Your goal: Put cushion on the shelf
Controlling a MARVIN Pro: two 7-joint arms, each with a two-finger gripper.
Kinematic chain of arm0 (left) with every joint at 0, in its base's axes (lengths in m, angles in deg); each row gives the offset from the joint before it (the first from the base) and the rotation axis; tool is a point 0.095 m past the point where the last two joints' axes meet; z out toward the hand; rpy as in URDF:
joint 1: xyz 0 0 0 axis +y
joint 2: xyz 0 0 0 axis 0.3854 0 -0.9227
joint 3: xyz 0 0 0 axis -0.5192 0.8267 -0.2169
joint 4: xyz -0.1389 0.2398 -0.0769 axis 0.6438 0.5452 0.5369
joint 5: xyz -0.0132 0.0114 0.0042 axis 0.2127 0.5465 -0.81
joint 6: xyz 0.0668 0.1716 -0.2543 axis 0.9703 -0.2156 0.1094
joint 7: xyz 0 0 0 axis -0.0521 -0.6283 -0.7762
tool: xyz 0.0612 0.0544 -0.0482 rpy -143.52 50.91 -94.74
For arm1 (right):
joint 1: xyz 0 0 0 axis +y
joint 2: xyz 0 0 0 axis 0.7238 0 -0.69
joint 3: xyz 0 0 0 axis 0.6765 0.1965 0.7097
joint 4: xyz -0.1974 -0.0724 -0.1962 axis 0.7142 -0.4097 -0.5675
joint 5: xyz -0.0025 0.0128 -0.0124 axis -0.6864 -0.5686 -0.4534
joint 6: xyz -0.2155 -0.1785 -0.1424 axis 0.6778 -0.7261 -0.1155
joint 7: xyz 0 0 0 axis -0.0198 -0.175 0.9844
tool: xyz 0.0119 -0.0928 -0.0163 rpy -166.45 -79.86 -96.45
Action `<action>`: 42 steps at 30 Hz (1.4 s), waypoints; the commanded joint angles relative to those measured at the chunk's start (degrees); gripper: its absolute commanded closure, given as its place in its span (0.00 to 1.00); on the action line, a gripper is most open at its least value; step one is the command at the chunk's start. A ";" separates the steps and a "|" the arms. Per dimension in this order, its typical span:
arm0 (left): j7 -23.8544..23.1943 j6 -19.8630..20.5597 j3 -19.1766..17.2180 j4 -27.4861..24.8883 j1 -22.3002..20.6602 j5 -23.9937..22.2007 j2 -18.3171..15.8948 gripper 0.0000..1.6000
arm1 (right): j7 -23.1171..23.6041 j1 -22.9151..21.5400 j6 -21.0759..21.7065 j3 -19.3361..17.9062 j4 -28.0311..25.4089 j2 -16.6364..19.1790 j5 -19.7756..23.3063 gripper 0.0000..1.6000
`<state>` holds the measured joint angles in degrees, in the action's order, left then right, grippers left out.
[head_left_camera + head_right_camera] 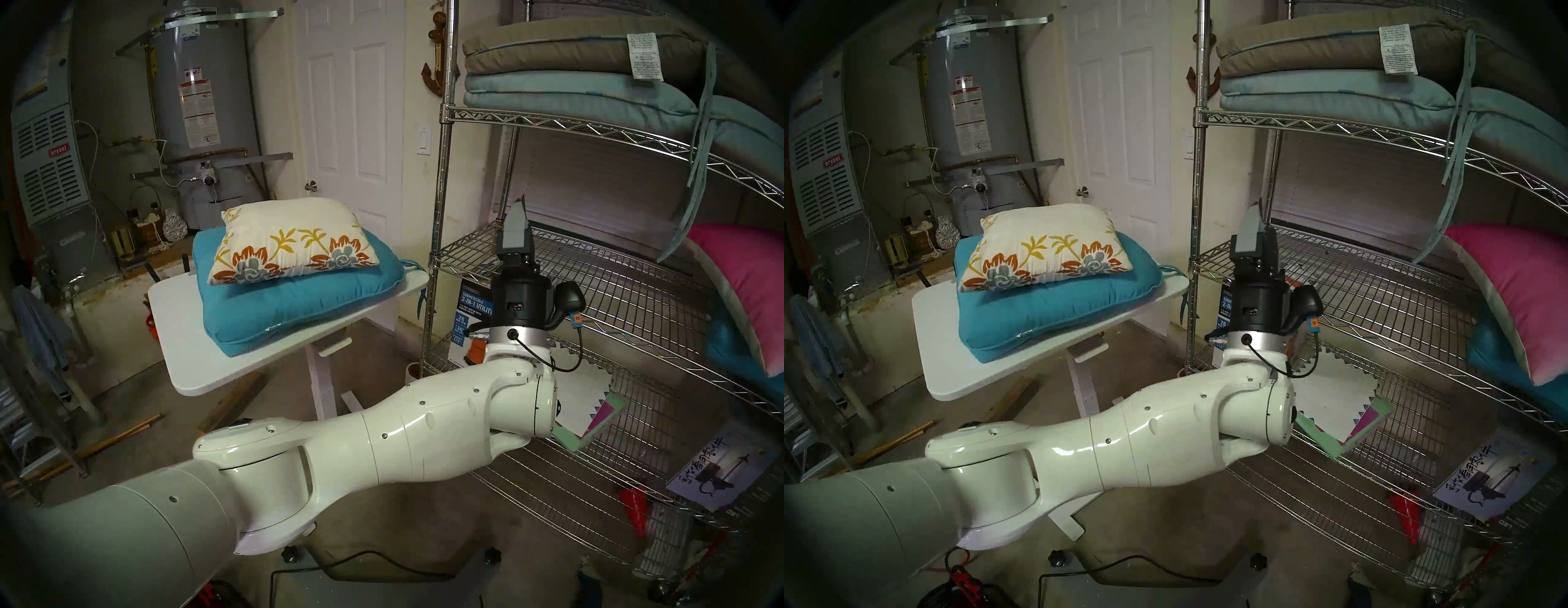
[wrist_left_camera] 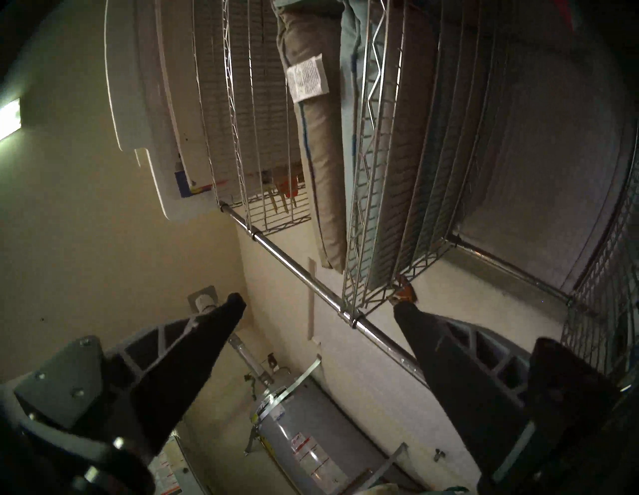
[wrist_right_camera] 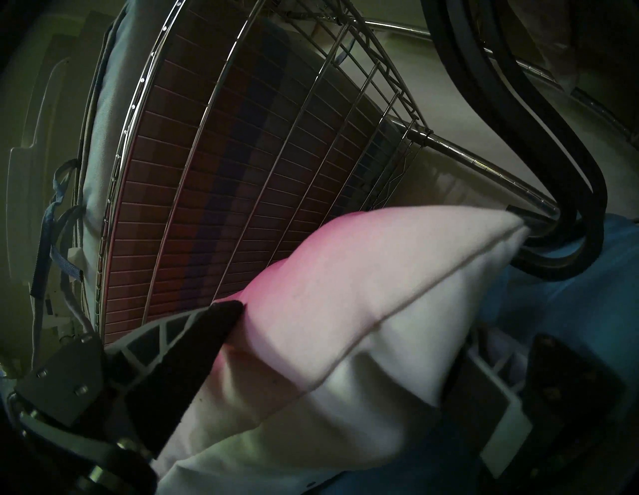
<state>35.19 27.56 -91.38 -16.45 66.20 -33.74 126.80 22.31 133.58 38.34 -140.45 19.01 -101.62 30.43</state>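
The cushion (image 1: 292,242) (image 1: 1047,250), cream-white with orange-and-grey flowers, lies on top of a teal cushion (image 1: 297,305) on a white table (image 1: 203,361). To its right stands the chrome wire shelf (image 1: 441,212) (image 1: 1195,212) (image 2: 294,262) (image 3: 276,138). My left gripper (image 1: 518,220) (image 1: 1257,220) (image 2: 320,304) points upward at the shelf's front left post, right of the cushion and apart from it, open and empty. My right gripper (image 3: 349,321) shows only in its wrist view. Its jaws stand wide, with a corner of the pink-to-white pillow (image 3: 380,276) (image 1: 751,288) between them.
Brown and pale-blue seat cushions (image 1: 572,63) fill the shelf's upper tier. The pink pillow leans on another teal cushion at the middle tier's right end. A box (image 1: 475,314) and papers (image 1: 589,395) lie on lower tiers. A water heater (image 1: 203,106) and a door (image 1: 352,106) stand behind the table.
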 commanded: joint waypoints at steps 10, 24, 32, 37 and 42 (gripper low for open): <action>0.12 5.53 -3.84 -7.87 2.07 1.51 -2.53 0.00 | 0.28 1.19 0.68 0.15 0.70 -1.36 0.02 0.00; -4.30 11.52 -7.10 -13.70 4.66 5.21 -5.62 0.00 | 0.73 1.51 0.91 0.15 0.71 -1.34 0.04 0.00; -6.49 11.52 -8.31 -17.07 7.37 7.86 -7.87 0.00 | 0.92 1.63 0.99 0.15 0.72 -1.34 0.05 0.00; -6.71 11.52 -9.96 -19.84 9.89 9.75 -10.54 0.00 | 0.95 1.65 1.02 0.15 0.72 -1.31 0.04 0.00; -6.66 11.52 -11.45 -21.87 12.04 11.21 -13.03 0.00 | 0.96 1.66 1.04 0.15 0.72 -1.28 0.04 0.00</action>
<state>23.13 39.13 -100.39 -34.38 75.53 -25.27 117.37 23.46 134.66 39.04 -140.45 19.06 -101.68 30.47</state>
